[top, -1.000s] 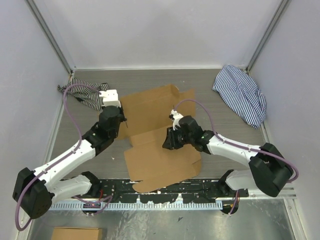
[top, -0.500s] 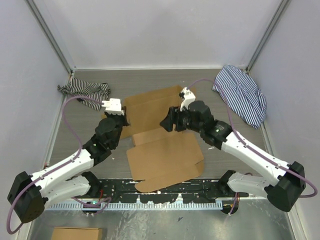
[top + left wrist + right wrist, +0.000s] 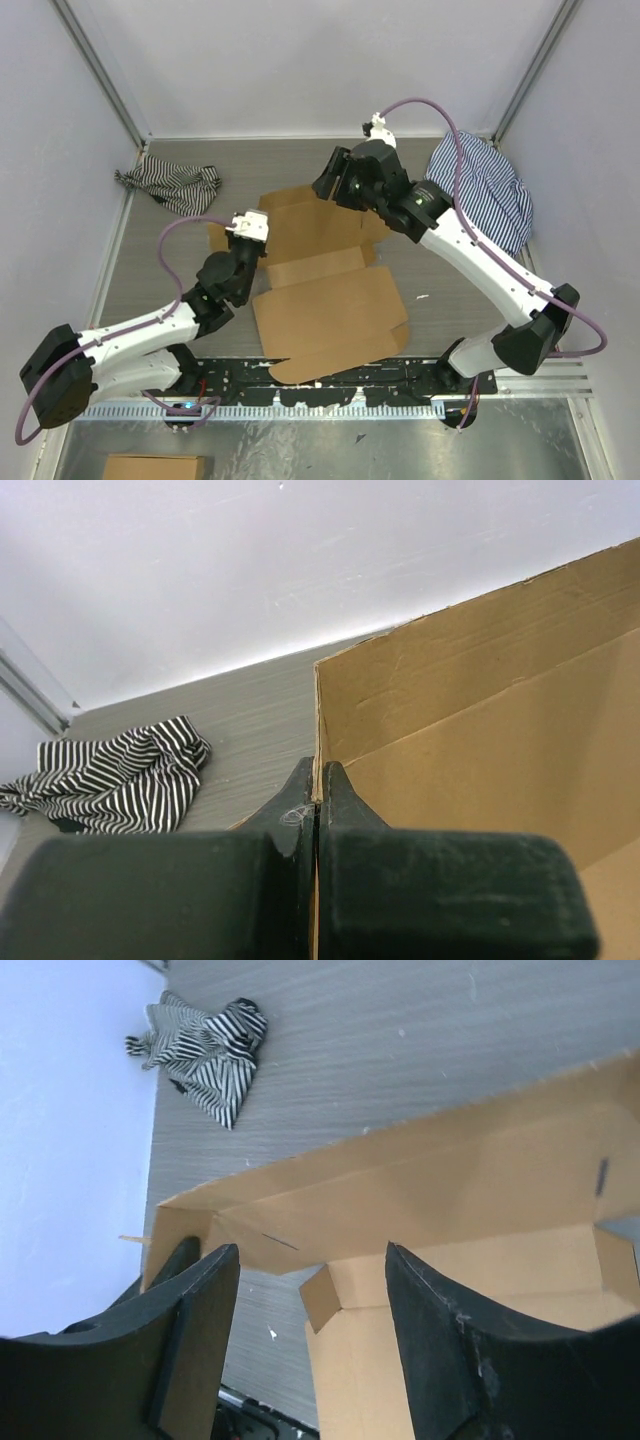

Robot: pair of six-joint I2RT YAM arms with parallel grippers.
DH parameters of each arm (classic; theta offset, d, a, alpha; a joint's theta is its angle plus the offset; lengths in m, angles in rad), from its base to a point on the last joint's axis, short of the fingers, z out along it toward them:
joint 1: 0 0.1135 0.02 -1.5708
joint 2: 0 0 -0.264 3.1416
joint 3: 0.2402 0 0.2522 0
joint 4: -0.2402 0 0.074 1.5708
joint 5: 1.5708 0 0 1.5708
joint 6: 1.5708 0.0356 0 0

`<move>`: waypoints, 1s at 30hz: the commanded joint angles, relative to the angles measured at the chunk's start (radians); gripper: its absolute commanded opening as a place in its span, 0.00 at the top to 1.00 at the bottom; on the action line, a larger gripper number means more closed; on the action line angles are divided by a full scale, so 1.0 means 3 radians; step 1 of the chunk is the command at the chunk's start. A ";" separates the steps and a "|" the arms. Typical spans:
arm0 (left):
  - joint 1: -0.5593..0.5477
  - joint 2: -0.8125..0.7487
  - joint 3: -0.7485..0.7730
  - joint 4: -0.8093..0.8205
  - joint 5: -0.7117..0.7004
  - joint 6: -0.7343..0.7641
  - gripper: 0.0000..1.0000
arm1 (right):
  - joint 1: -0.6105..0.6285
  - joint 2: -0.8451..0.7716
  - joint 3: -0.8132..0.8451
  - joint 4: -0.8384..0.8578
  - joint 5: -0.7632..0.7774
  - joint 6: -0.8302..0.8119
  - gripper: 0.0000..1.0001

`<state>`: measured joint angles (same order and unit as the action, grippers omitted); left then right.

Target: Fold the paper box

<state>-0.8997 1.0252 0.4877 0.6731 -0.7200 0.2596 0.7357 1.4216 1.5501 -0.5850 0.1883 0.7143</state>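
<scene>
The paper box (image 3: 325, 295) is a brown die-cut cardboard sheet lying mid-table, with its left flap standing up. My left gripper (image 3: 256, 218) is shut on that flap's edge; in the left wrist view the cardboard edge (image 3: 318, 720) runs up from between the closed fingertips (image 3: 300, 785). My right gripper (image 3: 322, 188) hangs open above the sheet's back edge, touching nothing. From the right wrist view the box (image 3: 450, 1190) lies well below the spread fingers (image 3: 200, 1330), and the gripper (image 3: 312, 1260) is empty.
A black-and-white striped cloth (image 3: 170, 185) lies at the back left corner. A blue striped cloth (image 3: 485, 190) lies at the back right. Walls close in the back and both sides. A black rail (image 3: 330, 385) runs along the near edge.
My right gripper opened wider and rose up and back. My left gripper moved slightly up and right, carrying the left flap upright.
</scene>
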 commanded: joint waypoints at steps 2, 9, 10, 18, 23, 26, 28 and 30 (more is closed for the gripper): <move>-0.0062 0.0037 -0.0198 0.0875 0.0005 0.0470 1.00 | 0.0006 -0.0208 -0.0065 -0.0243 0.0397 0.0891 0.32; -0.0291 0.0243 -0.0370 0.1455 0.0245 0.1007 1.00 | 0.0003 -0.0596 -0.0521 0.0205 0.0552 0.1306 0.10; -0.0333 0.0277 -0.0373 0.1504 0.0246 0.1071 1.00 | 0.0007 -0.0599 -0.0512 0.0216 0.0538 0.1323 0.09; -0.0479 0.0338 -0.0447 0.1847 0.0196 0.1349 1.00 | -0.0062 -0.0421 -0.0443 0.0173 0.0302 0.1608 0.17; -0.0491 0.0272 -0.0476 0.1852 0.0214 0.1360 1.00 | -0.0079 -0.0360 -0.0485 0.0129 0.0280 0.1760 0.19; -0.0498 0.0261 -0.0482 0.1859 0.0243 0.1359 1.00 | -0.0098 -0.0325 -0.0497 0.0148 0.0258 0.1818 0.18; -0.0511 0.0251 -0.0493 0.1866 0.0244 0.1364 1.00 | -0.0114 -0.0306 -0.0508 0.0171 0.0237 0.1849 0.18; -0.0523 0.0241 -0.0509 0.1886 0.0248 0.1364 1.00 | -0.0119 -0.0293 -0.0524 0.0186 0.0260 0.1891 0.18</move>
<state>-1.0462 1.1229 0.3527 1.1484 -0.6628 0.6544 0.7071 1.3354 1.3911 -0.5755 0.2565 1.2331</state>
